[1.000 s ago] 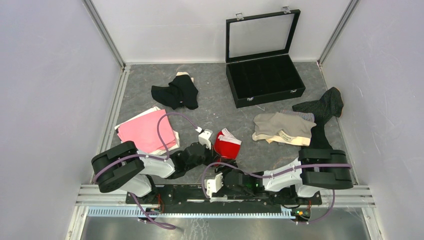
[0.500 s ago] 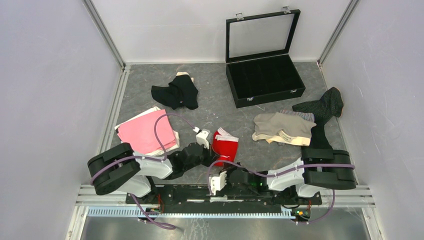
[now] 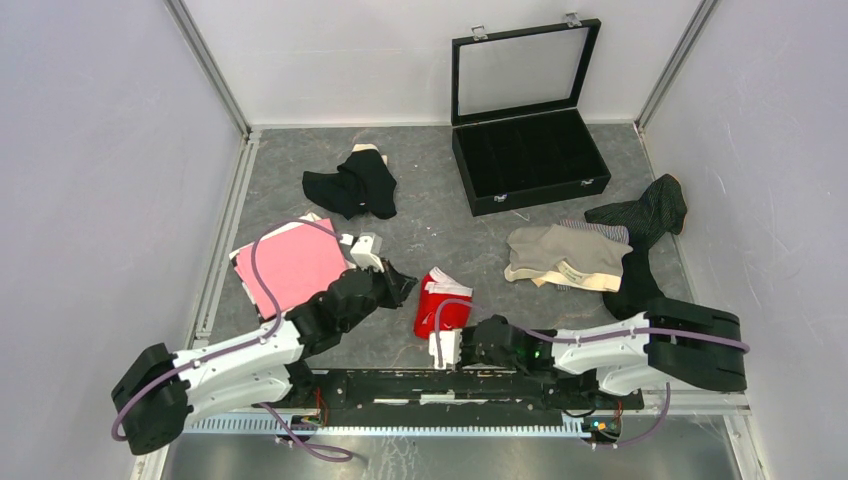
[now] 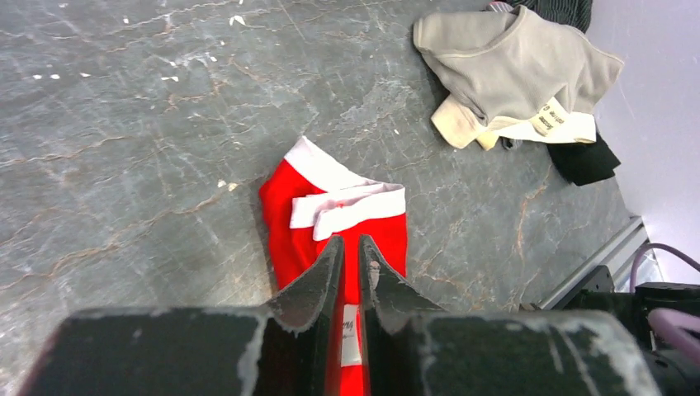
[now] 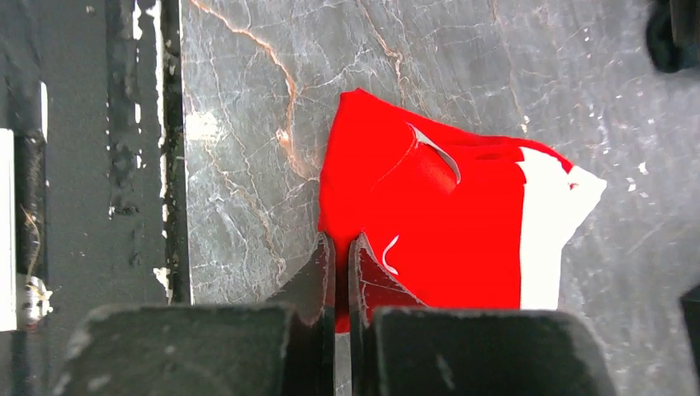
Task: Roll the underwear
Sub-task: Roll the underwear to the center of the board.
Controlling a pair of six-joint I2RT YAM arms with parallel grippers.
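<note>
Left fingers (image 4: 322, 280) and right fingers (image 5: 318, 280) pressed nearly together, gripping nothing I can confirm.
The red underwear (image 3: 440, 302) lies folded on the table (image 3: 440, 215), lower centre overhead, between them, ready for rolling, I judge.

Folded red underwear (image 4: 290, 224) lies under nearly touching fingers (image 4: 318, 279).

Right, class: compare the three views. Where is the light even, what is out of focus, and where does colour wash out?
Top external: even, soft light, faint shadows, the red underwear sharp. Left wrist: the table veining crisp, the left gripper near the lens soft. Right wrist: the red so saturated that folds nearly vanish; the right gripper dark and slightly blurred.
</note>
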